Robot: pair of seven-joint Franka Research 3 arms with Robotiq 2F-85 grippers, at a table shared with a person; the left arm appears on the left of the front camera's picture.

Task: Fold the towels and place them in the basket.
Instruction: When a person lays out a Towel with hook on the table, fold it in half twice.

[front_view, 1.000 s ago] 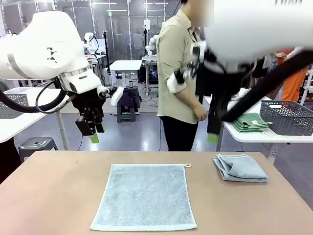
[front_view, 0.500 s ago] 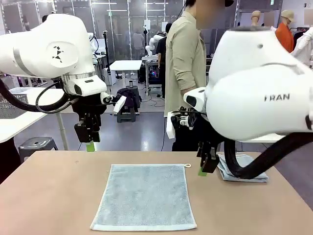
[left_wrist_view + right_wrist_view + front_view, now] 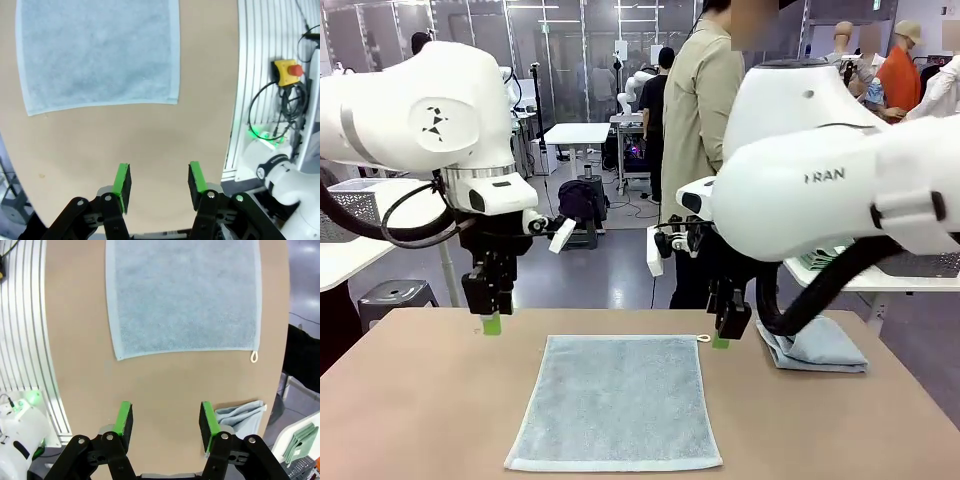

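Observation:
A pale grey-blue towel [image 3: 615,400] lies spread flat on the table's middle, a small white loop [image 3: 702,338] at its far right corner. A second towel [image 3: 817,345] lies folded at the right. My left gripper [image 3: 492,322] hangs well above the table, left of the flat towel's far left corner. In the left wrist view it [image 3: 159,182] is open over bare table, the towel [image 3: 100,50] ahead. My right gripper [image 3: 722,338] hangs by the loop corner, open in the right wrist view [image 3: 166,425]. A sliver of the dark basket [image 3: 925,264] shows behind my right arm.
A person [image 3: 705,130] stands at the far side of the table. The basket's side table also holds green folded towels [image 3: 300,440]. A lighter mesh crate [image 3: 350,205] sits on a table at the left. The robot's base and cables lie past the near table edge [image 3: 235,100].
Both arms came down toward the table. My right arm swung in from the back right to the towel's loop corner. My left gripper lowered beside the far left corner.

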